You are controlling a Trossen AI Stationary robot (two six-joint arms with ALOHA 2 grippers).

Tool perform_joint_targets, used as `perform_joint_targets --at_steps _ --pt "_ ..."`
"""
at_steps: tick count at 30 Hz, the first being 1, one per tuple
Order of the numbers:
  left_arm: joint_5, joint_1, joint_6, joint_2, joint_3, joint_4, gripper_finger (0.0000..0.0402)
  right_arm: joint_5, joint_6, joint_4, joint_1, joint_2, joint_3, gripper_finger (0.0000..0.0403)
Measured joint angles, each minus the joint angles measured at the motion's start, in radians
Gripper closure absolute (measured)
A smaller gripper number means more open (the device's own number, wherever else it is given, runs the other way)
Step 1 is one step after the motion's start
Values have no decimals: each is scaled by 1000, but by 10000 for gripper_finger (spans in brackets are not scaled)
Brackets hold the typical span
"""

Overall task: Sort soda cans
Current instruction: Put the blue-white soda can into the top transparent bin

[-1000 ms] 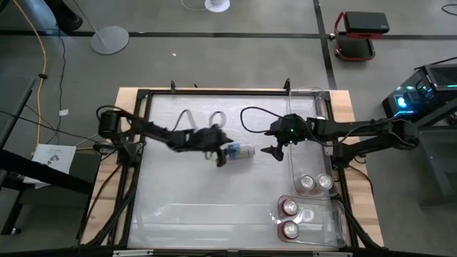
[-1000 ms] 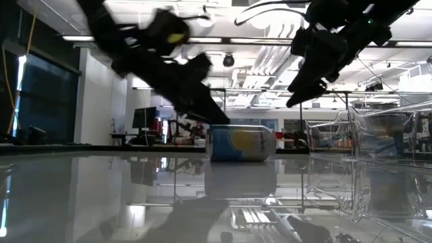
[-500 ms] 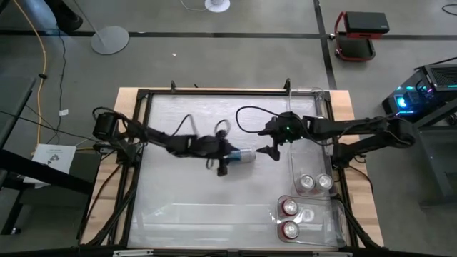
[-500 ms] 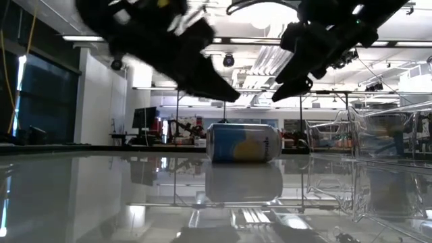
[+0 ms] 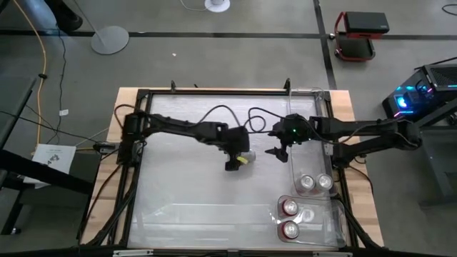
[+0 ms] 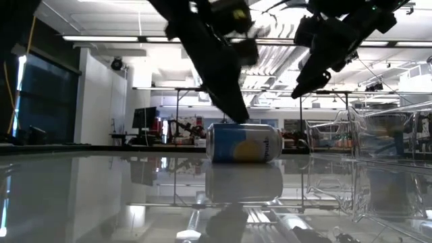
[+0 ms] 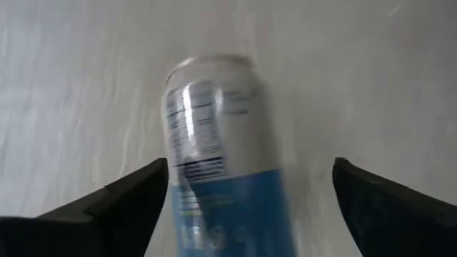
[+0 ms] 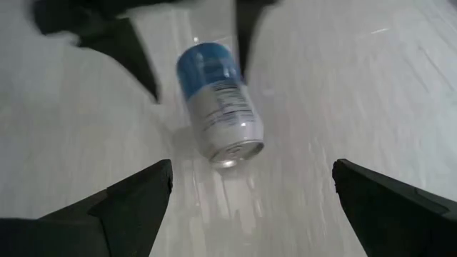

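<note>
1. My left gripper (image 5: 235, 158) hangs over the middle of the table (image 5: 178, 193) with its jaws spread wide. The blue-and-silver can (image 7: 218, 160) lies on its side between the fingers, not yet held.
2. My right gripper (image 5: 277, 150) hovers just beside that can on the bin side, fingers open too and holding nothing. Its wrist view looks down on the can's shiny end.
3. Farther out, at the table's right edge, the clear bins (image 5: 314, 121) hold the sorted cans: two silver-topped cans (image 5: 308, 183) in one section and two red cans (image 5: 290, 208) in the one nearest the front.
4. By my count, four cans are binned and one is loose; I cannot find a sixth.
5. I judge the job mostly done: the lying can needs gripping and carrying to its bin.
</note>
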State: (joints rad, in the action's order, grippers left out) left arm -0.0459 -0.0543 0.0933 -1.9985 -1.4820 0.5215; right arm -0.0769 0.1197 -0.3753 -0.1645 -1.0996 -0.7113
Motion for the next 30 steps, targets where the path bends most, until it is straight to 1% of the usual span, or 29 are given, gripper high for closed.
perform_joint_targets --at_steps 2,4,7,10,13,17,18,20,22,24,27,30 --pt "3 -6 -6 -49 -61 95 24 9 -9 2 19 0 0 28" --pt "5 -7 -3 -98 -105 150 22 16 -15 -2 35 0 0 28" --pt "11 -3 33 -153 -133 206 21 25 -15 5 59 0 6 28" --pt "25 10 35 -168 -135 209 25 44 -8 21 78 0 29 28" --pt "53 18 4 -168 -135 206 46 57 14 60 91 0 66 28" --pt "51 17 -40 -166 -129 194 102 68 38 143 100 0 108 28" --pt "51 17 -50 -163 -114 174 113 68 38 151 102 0 113 28" --pt "62 22 -82 -154 -89 144 114 69 38 159 107 0 116 28" --pt "100 33 -120 -135 -50 100 114 69 38 165 107 0 116 28" --pt "161 48 -157 -95 19 22 114 70 38 166 107 0 116 28" --pt "223 70 -216 2 172 -171 114 77 33 169 107 0 116 28" --pt "272 95 -255 136 364 -444 114 66 -4 198 106 1 116 28"
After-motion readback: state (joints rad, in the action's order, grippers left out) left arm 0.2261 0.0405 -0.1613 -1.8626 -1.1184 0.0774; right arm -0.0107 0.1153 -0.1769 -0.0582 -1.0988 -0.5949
